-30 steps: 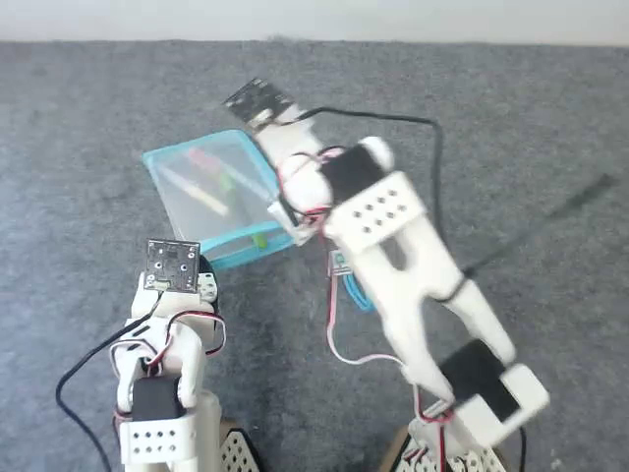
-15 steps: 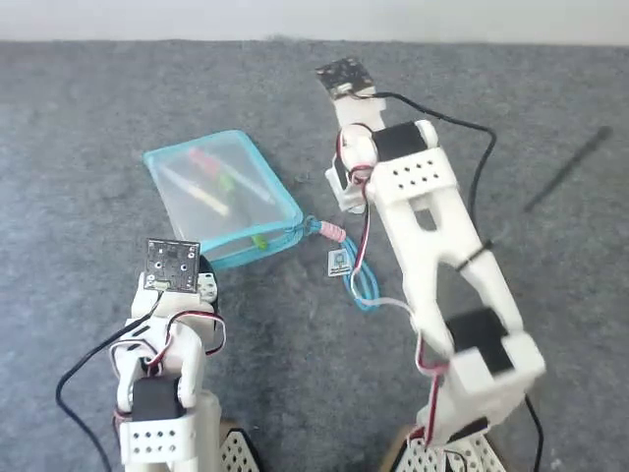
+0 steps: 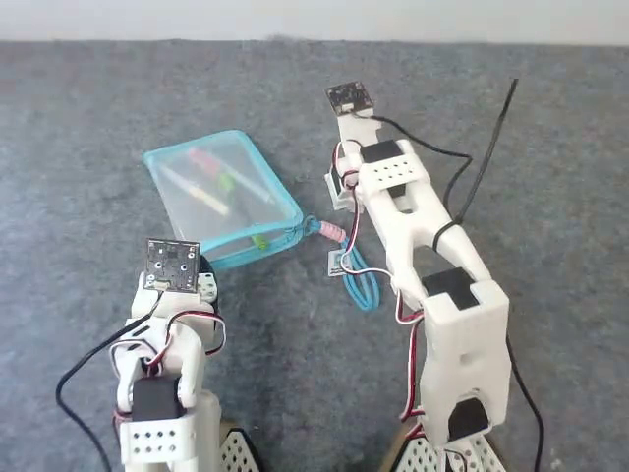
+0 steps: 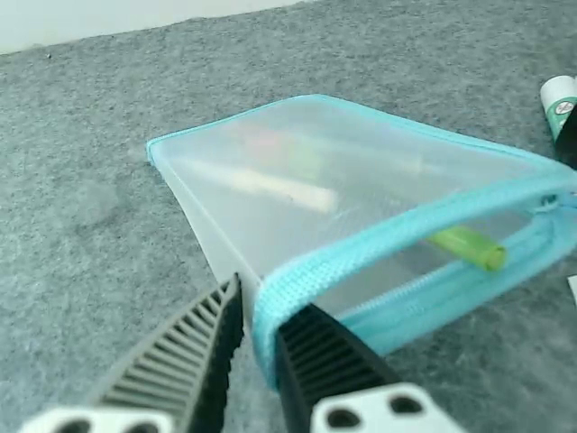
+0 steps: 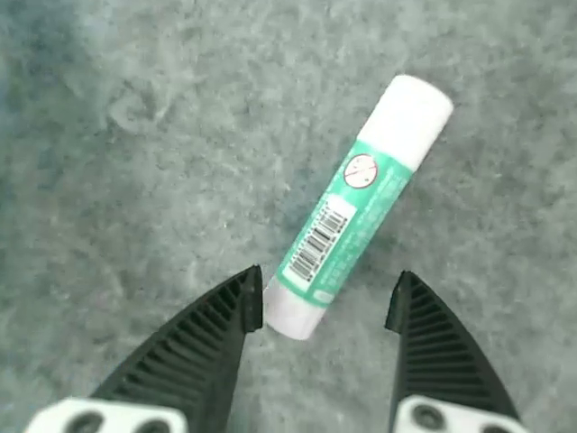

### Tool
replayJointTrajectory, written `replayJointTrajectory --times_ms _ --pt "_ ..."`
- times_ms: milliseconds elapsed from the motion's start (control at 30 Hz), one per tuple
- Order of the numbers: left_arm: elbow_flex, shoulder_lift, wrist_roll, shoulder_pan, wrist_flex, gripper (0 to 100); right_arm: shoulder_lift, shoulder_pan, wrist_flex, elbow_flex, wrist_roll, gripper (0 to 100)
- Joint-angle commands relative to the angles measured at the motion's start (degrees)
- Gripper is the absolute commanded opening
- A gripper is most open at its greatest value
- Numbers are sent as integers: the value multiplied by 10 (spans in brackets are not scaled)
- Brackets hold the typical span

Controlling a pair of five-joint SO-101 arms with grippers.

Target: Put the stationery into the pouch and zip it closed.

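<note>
Glue stick [image 5: 359, 242] end between spread right jaws.

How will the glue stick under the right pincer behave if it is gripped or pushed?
The glue stick looks like a round, hard tube lying on its side, so it will probably roll if nudged sideways. Its smooth label may slip a little in the open right pincer. It is likely stiff and light, so it should not bend when squeezed.

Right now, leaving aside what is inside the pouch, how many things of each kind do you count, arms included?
Pouch: 1
Glue stick: 1
Arms: 2
Total: 4
</note>
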Motion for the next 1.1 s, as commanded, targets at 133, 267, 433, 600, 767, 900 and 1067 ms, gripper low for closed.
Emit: replayJointTrajectory --times_ms 133,267,433,600,767,900,1067 --pt "-5 -1 -8 2 -15 12 22 9 -22 -28 -8 217" --pt "-5 -1 -8 1 -15 12 22 28 -15 -28 -8 115" --pt "-4 -1 -8 0 -15 12 21 57 44 -56 -9 39" --pt "-4 -1 -8 0 -15 12 6 67 158 -112 -9 37" --pt "-4 -1 -8 1 -15 12 -87 58 256 -117 -6 36" --pt "-4 -1 -8 3 -15 12 -210 27 338 -103 29 8" --pt "-3 -1 -8 3 -15 12 -393 -57 354 36 97 7"
